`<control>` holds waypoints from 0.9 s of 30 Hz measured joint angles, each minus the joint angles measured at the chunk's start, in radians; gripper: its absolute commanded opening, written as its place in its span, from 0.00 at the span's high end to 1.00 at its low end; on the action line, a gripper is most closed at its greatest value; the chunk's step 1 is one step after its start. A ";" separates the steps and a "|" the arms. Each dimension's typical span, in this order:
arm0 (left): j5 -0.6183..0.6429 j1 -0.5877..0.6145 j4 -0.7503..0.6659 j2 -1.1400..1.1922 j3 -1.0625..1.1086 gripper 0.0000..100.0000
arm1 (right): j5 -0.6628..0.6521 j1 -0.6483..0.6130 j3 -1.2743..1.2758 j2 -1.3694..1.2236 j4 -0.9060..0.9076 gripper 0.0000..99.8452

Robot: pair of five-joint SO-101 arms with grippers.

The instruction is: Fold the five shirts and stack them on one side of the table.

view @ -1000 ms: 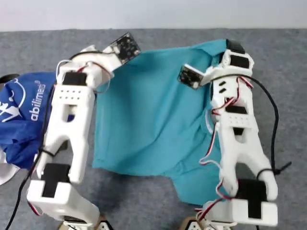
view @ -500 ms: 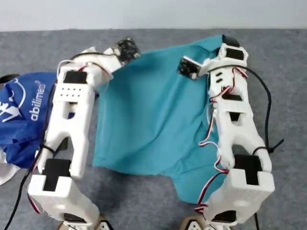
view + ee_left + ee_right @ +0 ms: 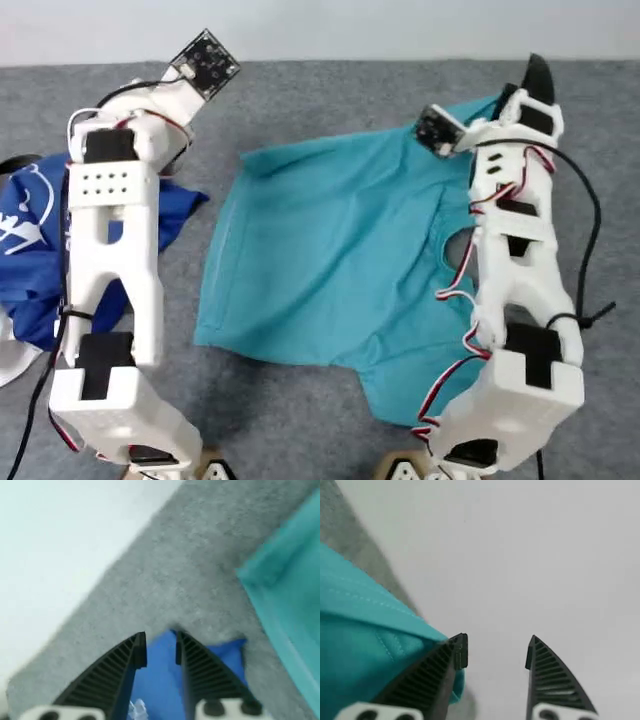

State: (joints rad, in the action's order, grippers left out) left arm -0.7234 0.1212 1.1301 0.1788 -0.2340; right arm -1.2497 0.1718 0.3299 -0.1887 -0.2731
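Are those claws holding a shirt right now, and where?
Nothing is held. The left gripper is open near the blue shirt; the right gripper is open beside the teal shirt.

I logged two shirts for certain: one teal shirt (image 3: 320, 260) and one blue shirt (image 3: 30, 240). One piece of white cloth (image 3: 10, 368) also showed; I could not tell whether it was a shirt. Two arms: left arm (image 3: 110, 230), right arm (image 3: 515, 260). Two grippers: left gripper (image 3: 161, 647), right gripper (image 3: 496, 652), two fingers each.
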 measured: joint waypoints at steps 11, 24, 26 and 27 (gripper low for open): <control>0.003 -0.023 0.417 0.000 -0.114 0.89 | 0.141 0.017 0.000 0.203 0.829 0.79; 0.003 -0.025 0.592 -0.005 -0.114 0.89 | 0.433 0.011 -0.290 0.204 1.603 0.79; 0.014 -0.025 0.595 -0.008 -0.114 0.89 | 0.466 0.000 -0.361 0.192 1.741 0.79; 0.028 -0.025 0.597 -0.014 -0.114 0.89 | 0.479 -0.008 -0.394 0.183 1.809 0.79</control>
State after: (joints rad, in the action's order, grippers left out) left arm -0.6958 0.0967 1.7269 0.1649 -0.3475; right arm -0.7710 0.1642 -0.0644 -0.0061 1.5359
